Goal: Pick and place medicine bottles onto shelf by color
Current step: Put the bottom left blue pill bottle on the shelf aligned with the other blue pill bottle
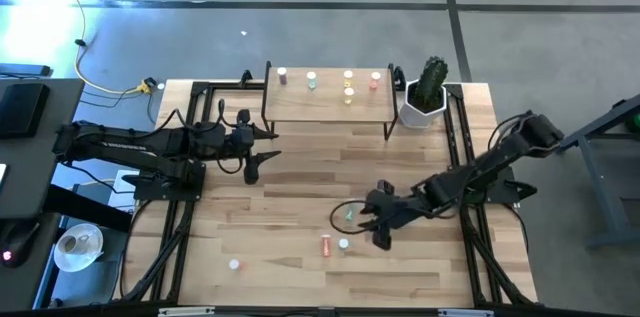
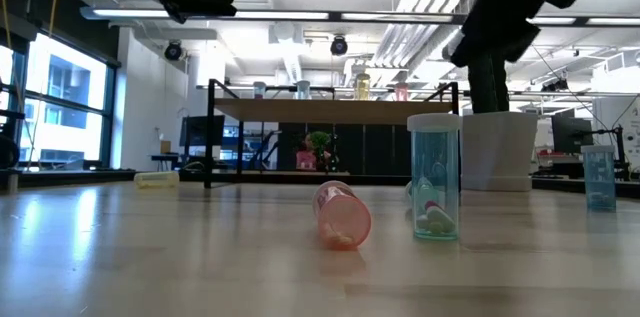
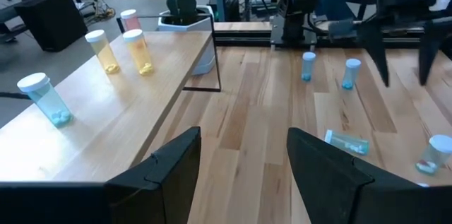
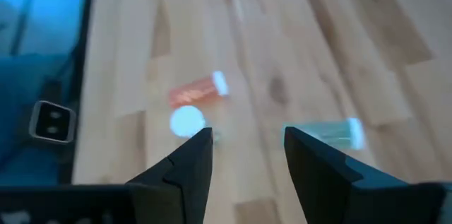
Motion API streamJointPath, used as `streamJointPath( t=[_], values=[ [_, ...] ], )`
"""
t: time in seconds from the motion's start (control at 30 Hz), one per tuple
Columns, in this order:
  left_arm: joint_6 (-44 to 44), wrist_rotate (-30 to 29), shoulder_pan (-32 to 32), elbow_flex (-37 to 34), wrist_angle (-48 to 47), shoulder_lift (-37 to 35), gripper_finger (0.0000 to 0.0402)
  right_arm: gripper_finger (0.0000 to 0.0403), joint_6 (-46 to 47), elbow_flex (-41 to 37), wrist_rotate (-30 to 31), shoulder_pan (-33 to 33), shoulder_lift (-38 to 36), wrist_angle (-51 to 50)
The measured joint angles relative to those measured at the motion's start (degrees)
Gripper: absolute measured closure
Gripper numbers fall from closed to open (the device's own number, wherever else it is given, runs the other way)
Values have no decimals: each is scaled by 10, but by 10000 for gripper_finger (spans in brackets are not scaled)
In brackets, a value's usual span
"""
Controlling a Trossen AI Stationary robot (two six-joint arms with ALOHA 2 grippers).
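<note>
The shelf (image 1: 325,105) stands at the table's far edge with several upright medicine bottles on it, among them two yellow ones (image 3: 139,51), a pink one (image 3: 129,20) and a blue one (image 3: 46,97). Near the table's front a green bottle (image 1: 348,215) and a red bottle (image 1: 327,246) lie on their sides, next to an upright teal bottle (image 1: 343,244). My right gripper (image 1: 372,229) hangs open above them, slanting down, touching nothing; in its wrist view the gripper (image 4: 244,139) stands between the white-capped bottle (image 4: 187,121) and the green one (image 4: 332,133). My left gripper (image 1: 262,149) waits open in front of the shelf.
A white pot with a cactus (image 1: 428,92) stands right of the shelf. One small bottle (image 1: 234,264) stands alone near the front left. Two blue bottles (image 3: 308,65) stand upright farther toward the right side. Bare wood lies between the shelf and the front bottles.
</note>
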Motion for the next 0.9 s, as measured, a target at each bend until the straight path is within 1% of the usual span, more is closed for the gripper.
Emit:
streamJointPath(
  t=[0.1,0.2,0.27,0.33,0.4,0.5,0.63,0.77,0.9],
  values=[
    [0,0,0,0,3,0,202,235,19,-32,0,9,7,61],
    [0,0,0,0,6,0,202,235,64,-62,0,13,12,104],
    [0,-2,0,0,5,0,202,235,91,-79,0,16,12,122],
    [0,-6,0,0,6,0,202,235,99,-93,0,22,12,135],
    [0,-15,0,0,6,0,202,235,88,-102,11,33,12,141],
    [-5,-31,0,0,7,0,202,235,72,-107,50,49,13,138],
    [-22,-43,0,0,6,0,202,235,40,-107,94,67,13,159],
    [-30,-44,0,0,7,0,202,235,14,-106,106,83,28,196],
    [-40,-45,0,0,8,0,202,235,10,-106,108,87,67,240]
  ],
)
